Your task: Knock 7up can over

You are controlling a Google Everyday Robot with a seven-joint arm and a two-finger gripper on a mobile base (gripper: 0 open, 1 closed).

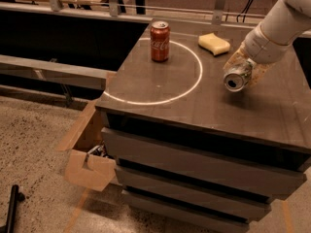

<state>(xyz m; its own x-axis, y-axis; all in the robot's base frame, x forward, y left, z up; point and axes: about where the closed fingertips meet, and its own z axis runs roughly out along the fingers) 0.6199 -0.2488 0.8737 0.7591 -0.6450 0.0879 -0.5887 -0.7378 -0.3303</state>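
The 7up can [235,78], silver with faint green markings, is tipped over on its side at the right of the dark cabinet top [194,106], its pull-tab top facing the camera. My gripper [247,66] reaches in from the upper right on a white arm. Its pale fingers [233,57] sit on either side of the can's body and are shut on it. The can lies just outside the white circle [199,76] painted on the top.
A red Coca-Cola can [160,41] stands upright inside the circle's far edge. A yellow sponge [214,43] lies at the back. An open cardboard box [90,159] sits on the floor, left of the cabinet. A rail and dark counter run along the back left.
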